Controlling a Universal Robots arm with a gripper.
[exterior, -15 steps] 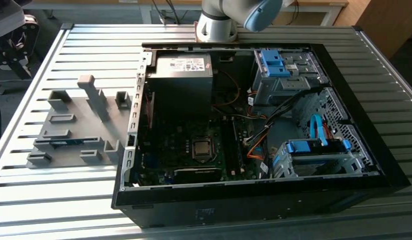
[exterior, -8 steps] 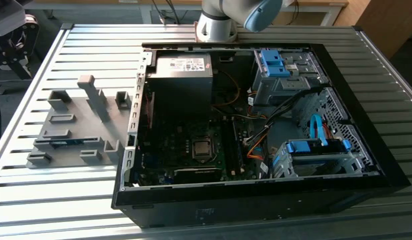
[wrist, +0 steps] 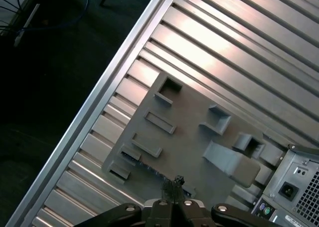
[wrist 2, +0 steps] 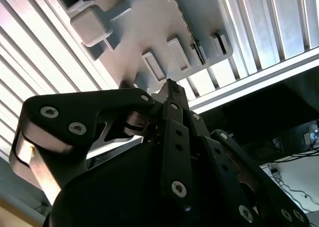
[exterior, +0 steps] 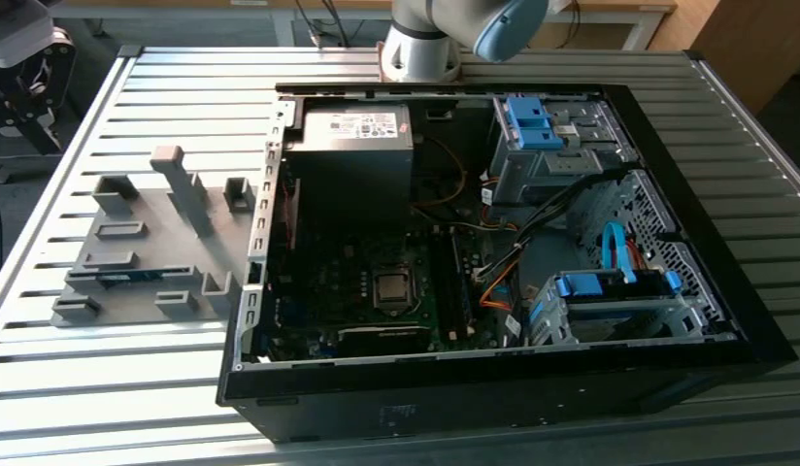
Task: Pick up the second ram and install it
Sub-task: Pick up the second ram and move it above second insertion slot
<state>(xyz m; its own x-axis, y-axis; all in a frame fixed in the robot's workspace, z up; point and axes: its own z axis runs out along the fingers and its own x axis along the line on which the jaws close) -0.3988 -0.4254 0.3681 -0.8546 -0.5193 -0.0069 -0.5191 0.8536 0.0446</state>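
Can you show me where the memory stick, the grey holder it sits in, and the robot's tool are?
second ram (exterior: 128,277): exterior view, middle of the blue strip.
grey holder (exterior: 160,248): exterior view, bare flat base.
tool (wrist: 176,181): first wrist view, between its fingertips.

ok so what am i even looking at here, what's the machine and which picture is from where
It's a robot arm standing at the far edge of a slatted metal table. The exterior view looks down on an open computer case and, at that view's left, a grey fixture plate holding a blue ram strip. Both wrist views ride on the arm and look past its hand, shut with nothing seen in it, above that plate.
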